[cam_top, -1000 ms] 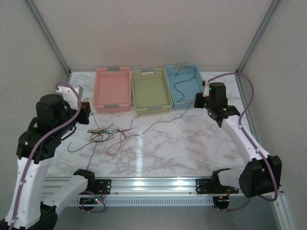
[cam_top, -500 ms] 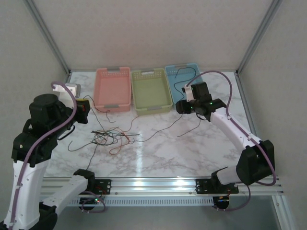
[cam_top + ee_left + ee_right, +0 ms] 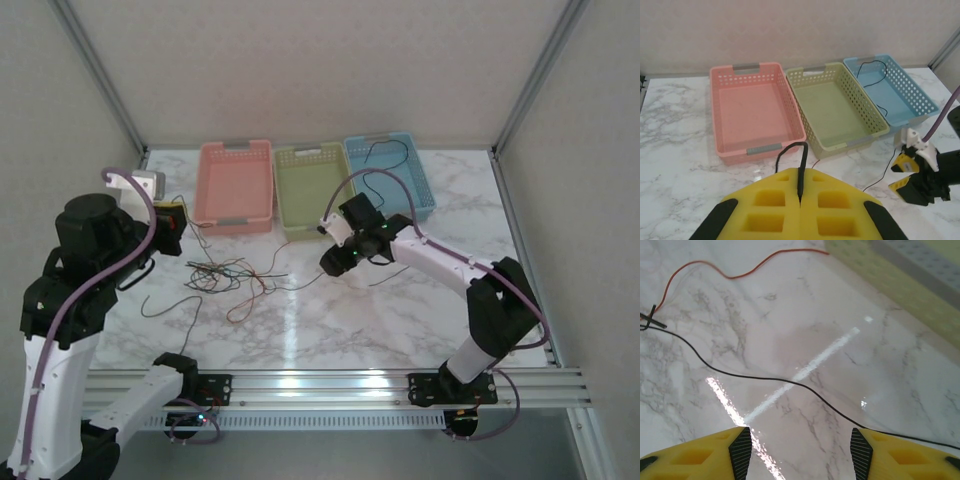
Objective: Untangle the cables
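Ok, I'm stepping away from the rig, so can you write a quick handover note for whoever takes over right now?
Left gripper: jaws shut on a black cable end, near the pink basket.
Right gripper: jaws open, holding nothing, low over a loose black cable on the table.
Done: one black strand lies at least partly in the blue basket.
Left: the red, green and black tangle on the table, not yet separated.
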{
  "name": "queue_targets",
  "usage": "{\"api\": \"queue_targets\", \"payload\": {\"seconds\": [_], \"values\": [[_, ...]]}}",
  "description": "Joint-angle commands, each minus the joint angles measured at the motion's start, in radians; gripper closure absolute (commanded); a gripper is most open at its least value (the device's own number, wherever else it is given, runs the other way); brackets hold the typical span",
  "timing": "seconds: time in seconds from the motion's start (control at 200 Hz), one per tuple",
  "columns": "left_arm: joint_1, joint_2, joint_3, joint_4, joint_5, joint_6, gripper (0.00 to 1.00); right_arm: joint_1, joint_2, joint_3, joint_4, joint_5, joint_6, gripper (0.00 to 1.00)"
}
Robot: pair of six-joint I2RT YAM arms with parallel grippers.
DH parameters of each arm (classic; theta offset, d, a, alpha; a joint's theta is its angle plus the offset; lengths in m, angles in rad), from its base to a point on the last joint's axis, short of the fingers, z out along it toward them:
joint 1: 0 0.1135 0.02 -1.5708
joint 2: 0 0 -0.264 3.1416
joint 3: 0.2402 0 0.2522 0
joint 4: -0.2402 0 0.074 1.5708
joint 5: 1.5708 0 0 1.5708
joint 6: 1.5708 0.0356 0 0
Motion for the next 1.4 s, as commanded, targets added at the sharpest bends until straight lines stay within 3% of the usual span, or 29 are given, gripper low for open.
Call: {"api": "queue_targets", "payload": {"seconds": [0.0,0.315,0.901,1.397], "values": [[-0.007,-0.004,0.046,0.004,0.002,-0.005,1.0,0.054,0.078,0.059,-0.007,-0.004,-0.142,0.4],[-0.007,-0.013,0.163,-0.057,-0.024,-0.004,1.0,0.077,0.229,0.162,-0.042,0.135,-0.257,0.37],[-0.007,0.002,0.211,-0.087,-0.033,0.018,1.0,0.078,0.249,0.185,-0.177,-0.049,-0.34,0.4],[-0.007,0.001,0.235,-0.09,-0.016,0.011,1.0,0.08,0.311,0.194,-0.119,0.019,-0.36,0.44]]}}
